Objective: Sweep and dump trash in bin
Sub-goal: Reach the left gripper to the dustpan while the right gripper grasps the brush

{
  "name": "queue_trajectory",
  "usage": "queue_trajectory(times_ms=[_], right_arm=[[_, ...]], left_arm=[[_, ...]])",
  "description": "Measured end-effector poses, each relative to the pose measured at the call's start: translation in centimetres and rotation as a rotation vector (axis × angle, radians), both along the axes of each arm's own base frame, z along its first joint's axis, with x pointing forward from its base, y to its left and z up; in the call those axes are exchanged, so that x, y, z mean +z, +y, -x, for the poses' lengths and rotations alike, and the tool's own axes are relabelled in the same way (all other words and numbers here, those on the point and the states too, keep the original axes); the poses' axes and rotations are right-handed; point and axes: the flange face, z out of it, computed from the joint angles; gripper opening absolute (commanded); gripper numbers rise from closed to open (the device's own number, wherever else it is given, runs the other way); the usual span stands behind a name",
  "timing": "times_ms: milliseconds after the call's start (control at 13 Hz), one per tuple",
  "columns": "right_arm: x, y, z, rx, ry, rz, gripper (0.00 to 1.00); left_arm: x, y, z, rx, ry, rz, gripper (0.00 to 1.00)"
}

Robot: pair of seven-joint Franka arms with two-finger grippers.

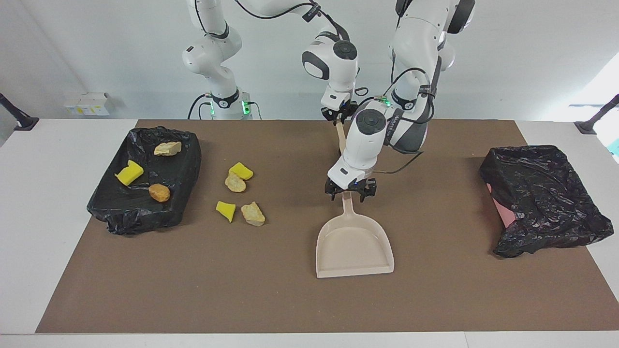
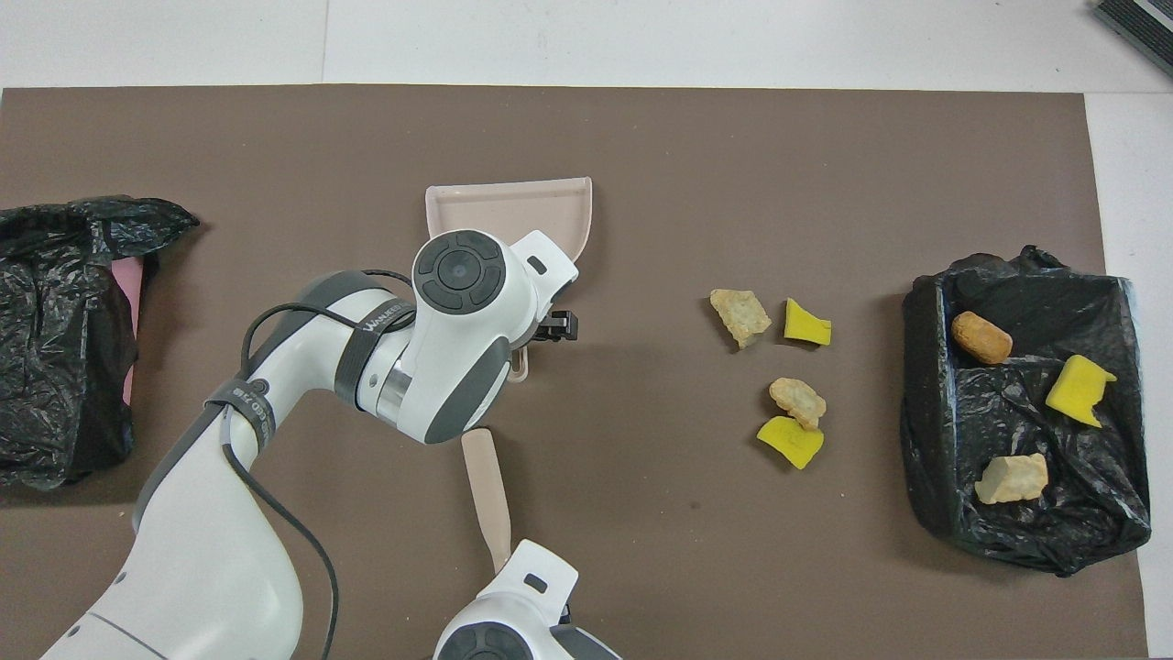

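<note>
Trash [image 1: 240, 192]: four pieces loose on bench, frame centre-left; three in black-lined tray [image 1: 186, 169]. Right gripper [image 1: 340, 115] clamped on brush handle [image 1: 342, 137], top centre. Left gripper [image 1: 349, 189] spread, at dustpan [image 1: 353, 251] handle.

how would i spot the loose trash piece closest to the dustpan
Start at the black-lined bin toward the right arm's end of the table, with three pieces inside. Four pieces lie on the brown mat between it and the beige dustpan. Yours is the pale tan bread-like lump beside a yellow wedge, lying nearest the dustpan.
</note>
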Motion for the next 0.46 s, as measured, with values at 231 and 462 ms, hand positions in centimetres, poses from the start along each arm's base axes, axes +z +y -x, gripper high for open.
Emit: queue_trajectory(times_ms=[231, 462], right_arm=[[0.4, -0.4, 0.3, -0.028, 0.02, 0.032, 0.0], [3.6, -2.7, 1.5, -0.1, 0.07, 0.135, 0.0]], left_arm=[[0.6, 0.3, -0.5, 0.009, -0.006, 0.0, 0.45], [0.8, 0.4, -0.5, 0.01, 0.007, -0.01, 0.0]])
